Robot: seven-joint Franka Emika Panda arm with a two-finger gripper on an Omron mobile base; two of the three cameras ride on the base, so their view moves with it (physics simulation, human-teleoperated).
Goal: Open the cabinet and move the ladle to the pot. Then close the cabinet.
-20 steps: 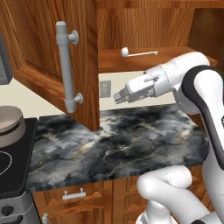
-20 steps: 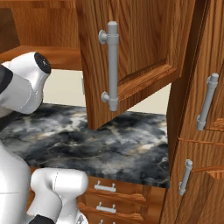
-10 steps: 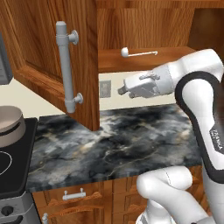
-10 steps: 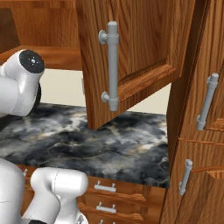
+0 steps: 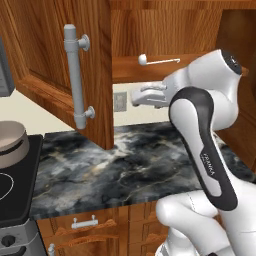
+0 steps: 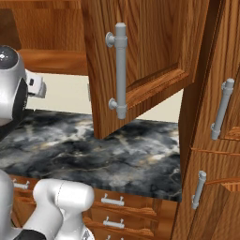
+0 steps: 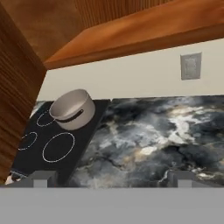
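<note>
The ladle (image 5: 159,61) lies on the open cabinet (image 5: 55,60)'s shelf, beyond the hand (image 5: 136,96), which hovers out in front of the shelf, higher than its top and away from the wall, apart from it. The pot (image 7: 72,109) sits on the black cooktop (image 7: 52,144) to the left, well away across the marbled surface (image 5: 100,165). The hand's fingers (image 7: 41,178) stand spread wide, released, holding and touching nothing. In the left base view the pot is cut off at the frame's edge, and the robot's arm hides part of the hand.
</note>
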